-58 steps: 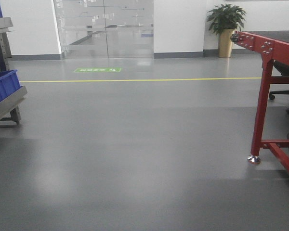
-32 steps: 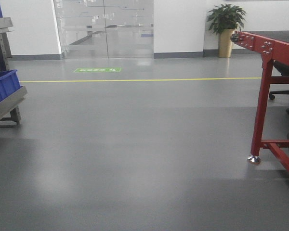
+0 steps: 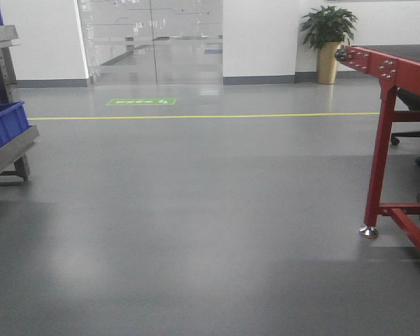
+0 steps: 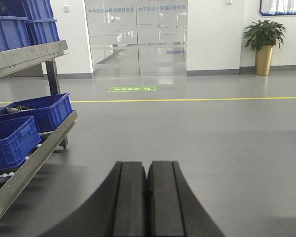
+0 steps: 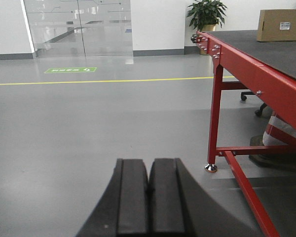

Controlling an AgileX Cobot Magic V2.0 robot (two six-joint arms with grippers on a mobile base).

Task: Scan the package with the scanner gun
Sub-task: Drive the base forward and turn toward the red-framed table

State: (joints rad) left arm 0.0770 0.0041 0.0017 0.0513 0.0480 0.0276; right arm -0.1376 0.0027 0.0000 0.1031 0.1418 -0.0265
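Resting on the red table [image 5: 247, 63]'s far end is the package [image 5: 281, 25].

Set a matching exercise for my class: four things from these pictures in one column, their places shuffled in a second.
1. brown cardboard box with white label
2. blue plastic crates
3. leafy green plant in gold pot
4. yellow line

A. on sloped metal rack
B. on grey floor, before glass doors
C. on red-framed dark-topped table
D. against white wall

Pairs: 1-C, 2-A, 3-D, 4-B

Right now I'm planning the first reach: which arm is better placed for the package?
Probably right: its view shows the package on the red table; the left hand faces blue bins.
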